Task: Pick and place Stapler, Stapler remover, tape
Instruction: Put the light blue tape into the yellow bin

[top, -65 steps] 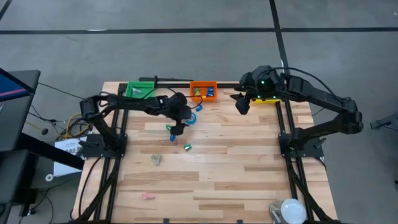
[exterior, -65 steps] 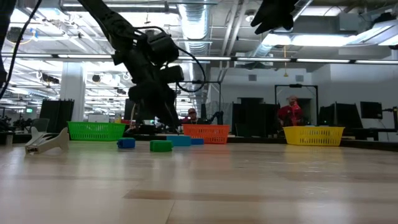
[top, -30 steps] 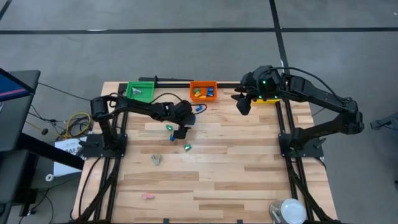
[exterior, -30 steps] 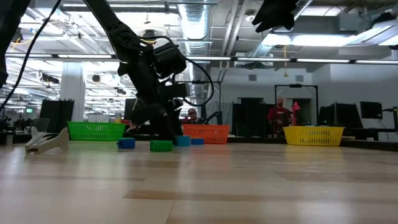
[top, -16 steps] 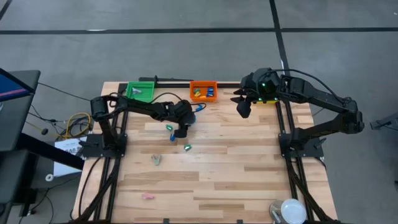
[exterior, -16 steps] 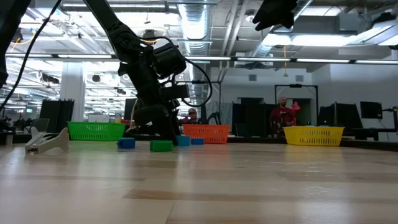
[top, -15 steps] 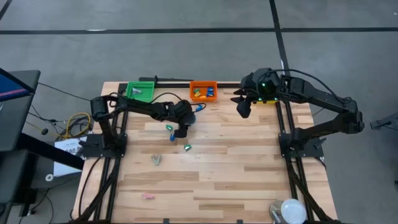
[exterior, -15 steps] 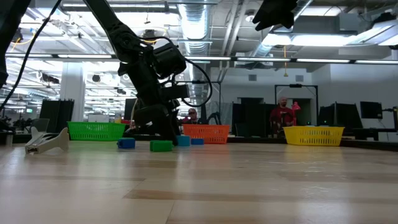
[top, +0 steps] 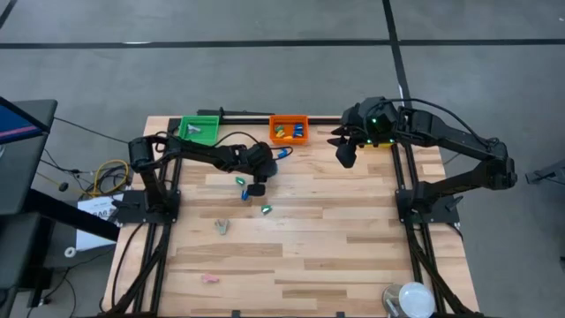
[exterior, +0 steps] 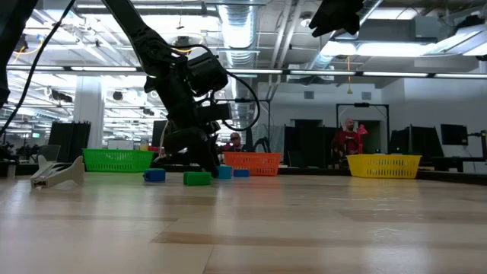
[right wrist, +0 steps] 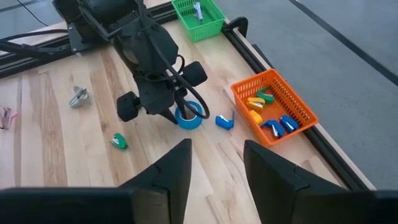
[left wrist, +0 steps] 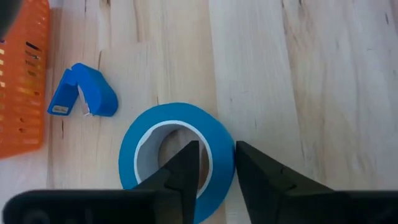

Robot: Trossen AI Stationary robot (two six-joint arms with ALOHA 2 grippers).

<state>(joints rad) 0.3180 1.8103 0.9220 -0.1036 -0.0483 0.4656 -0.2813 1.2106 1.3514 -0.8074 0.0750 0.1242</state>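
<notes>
High view: the left hand (top: 255, 184) has moved down low over the counter (top: 335, 230), near the orange bin (top: 289, 119). The right hand (top: 343, 148) waits up high by the yellow bin (top: 381, 141).
Low view: a green stapler (exterior: 197, 178) and a blue stapler (exterior: 154, 175) lie close by.
Left wrist view: the fingers (left wrist: 186, 168) have squeezed in on the tape (left wrist: 144, 132) wall, one inside the ring, one outside. It still lies flat, so lifting comes next. A small blue stapler (left wrist: 84, 99) sits just beside.
Right wrist view: the right hand is part open and holds nothing.

We see grey floor (top: 265, 79) around the wooden table (top: 335, 230) — overhead ducting (exterior: 243, 23), ceiling strip lights (exterior: 426, 74).
</notes>
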